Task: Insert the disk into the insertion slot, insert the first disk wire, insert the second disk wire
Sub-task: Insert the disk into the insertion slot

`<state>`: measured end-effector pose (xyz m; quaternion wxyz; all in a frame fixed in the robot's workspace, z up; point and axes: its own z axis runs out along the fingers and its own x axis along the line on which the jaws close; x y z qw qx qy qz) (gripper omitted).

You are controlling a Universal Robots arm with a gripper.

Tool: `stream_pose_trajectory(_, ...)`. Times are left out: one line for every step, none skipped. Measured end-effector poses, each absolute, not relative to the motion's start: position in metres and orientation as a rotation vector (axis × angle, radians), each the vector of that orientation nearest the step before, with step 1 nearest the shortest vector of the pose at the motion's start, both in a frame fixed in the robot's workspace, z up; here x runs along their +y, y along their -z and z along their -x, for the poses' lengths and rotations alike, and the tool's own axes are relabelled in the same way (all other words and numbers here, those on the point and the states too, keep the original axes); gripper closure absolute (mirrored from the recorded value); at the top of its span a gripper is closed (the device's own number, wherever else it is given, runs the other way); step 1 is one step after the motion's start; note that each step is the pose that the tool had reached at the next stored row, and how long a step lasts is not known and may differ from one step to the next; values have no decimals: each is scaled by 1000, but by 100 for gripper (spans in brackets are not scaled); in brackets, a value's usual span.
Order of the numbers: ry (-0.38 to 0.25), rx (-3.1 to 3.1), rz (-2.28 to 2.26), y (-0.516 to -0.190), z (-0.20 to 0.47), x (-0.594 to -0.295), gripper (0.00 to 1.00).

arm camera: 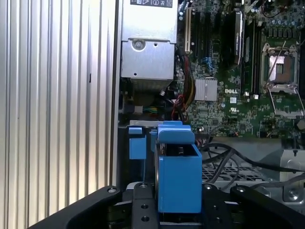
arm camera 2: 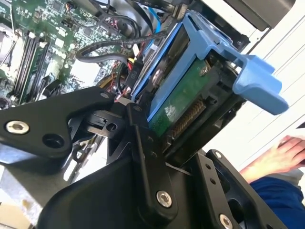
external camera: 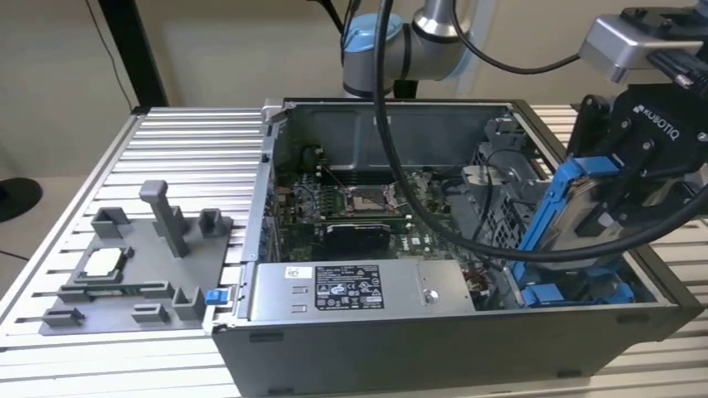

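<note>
Fingers [arm camera 2: 145,152] tight on the tilted disk [external camera: 573,207], label hidden, above the insertion slot [external camera: 578,293].

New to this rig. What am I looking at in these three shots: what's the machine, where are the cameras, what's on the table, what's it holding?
It is one robot arm with a black gripper at its end. The exterior view comes from a camera off the arm, looking over a slatted metal table. The two wrist views come from cameras riding on the arm, looking past the gripper. On the table stand an open computer case and, at the exterior view's left, a grey fixture plate. Inside the case you see the motherboard and a grey power-supply box. The gripper is shut on the disk, a drive in a blue frame, held tilted above the insertion slot, not yet seated.
</note>
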<state>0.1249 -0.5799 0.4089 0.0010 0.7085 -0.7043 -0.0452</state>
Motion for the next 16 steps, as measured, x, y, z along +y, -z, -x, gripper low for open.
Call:
stream_pose_trajectory(145, -2210, -2223, -411, -125, -580, 100)
stream_pose_trajectory(150, -2207, -2220, -412, -126, -580, 100)
stream_pose_trajectory(155, -2204, -2216, -413, -126, -580, 100)
stream_pose_trajectory(160, -2200, -2211, -414, -128, -580, 100)
stream_pose_trajectory(167, -2196, -2207, -415, -130, -580, 100)
stream_pose_trajectory(175, -2192, -2202, -415, -133, -580, 100)
stream_pose_trajectory(185, -2186, -2196, -415, -137, -580, 100)
stream_pose_trajectory(198, -2180, -2188, -415, -139, -580, 100)
stream_pose_trajectory(213, -2172, -2179, -415, -140, -580, 100)
stream_pose_trajectory(231, -2162, -2168, -415, -142, -580, 100)
stream_pose_trajectory(250, -2152, -2157, -415, -144, -580, 100)
stream_pose_trajectory(267, -2143, -2147, -415, -146, -580, 100)
stream_pose_trajectory(277, -2138, -2142, -415, -149, -580, 100)
stream_pose_trajectory(282, -2135, -2138, -415, -152, -580, 100)
stream_pose_trajectory(285, -2134, -2137, -415, -154, -581, 100)
stream_pose_trajectory(285, -2133, -2136, -415, -156, -581, 100)
